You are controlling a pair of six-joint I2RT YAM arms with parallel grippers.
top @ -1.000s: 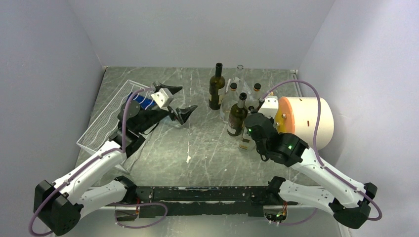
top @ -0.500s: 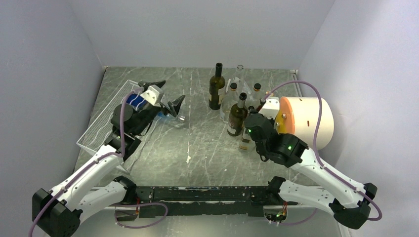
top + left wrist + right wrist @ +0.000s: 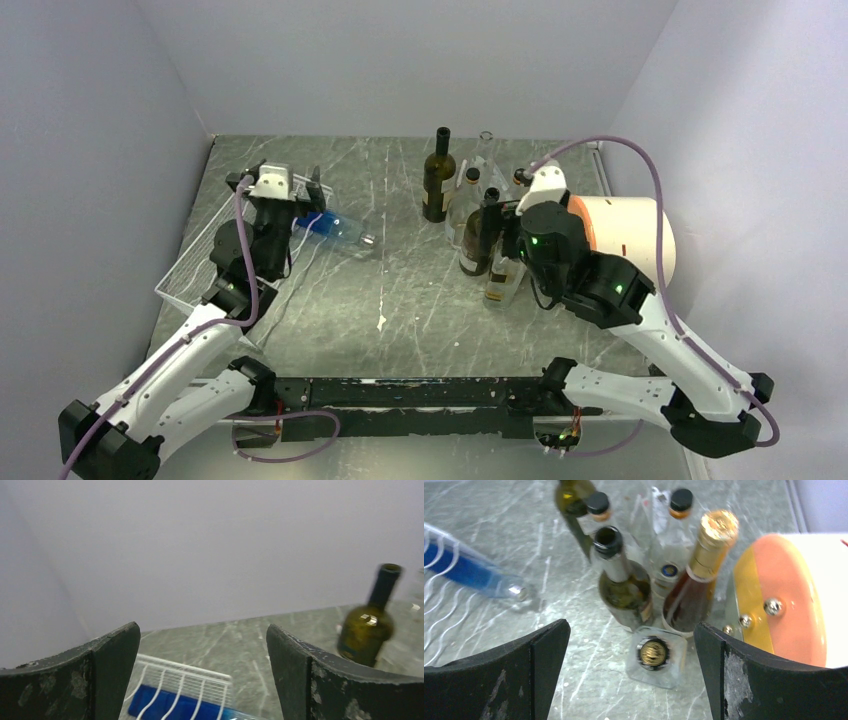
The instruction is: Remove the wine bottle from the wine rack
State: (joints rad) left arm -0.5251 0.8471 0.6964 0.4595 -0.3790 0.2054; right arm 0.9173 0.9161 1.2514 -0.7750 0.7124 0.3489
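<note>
The wine bottle (image 3: 330, 228) is blue with a clear neck. It lies on its side with its base on the right edge of the white wire wine rack (image 3: 200, 255) and its capped neck on the table. My left gripper (image 3: 276, 184) hovers open above the bottle's base and points at the back wall. In the left wrist view the rack (image 3: 185, 677) and the blue bottle (image 3: 175, 707) show low between the fingers (image 3: 107, 675). My right gripper (image 3: 631, 665) is open and empty, raised over a clear square bottle (image 3: 655, 655) with a gold cap.
Several upright bottles (image 3: 480, 235) stand clustered right of centre, with a dark green one (image 3: 438, 180) at the back. A cream cylinder with an orange face (image 3: 625, 245) lies against the right wall. The rack sits along the left wall.
The right gripper has opened and lifted off the clear square bottle. The left arm has swung back left from beside the blue bottle and now sits above its base, turned toward the back wall.
</note>
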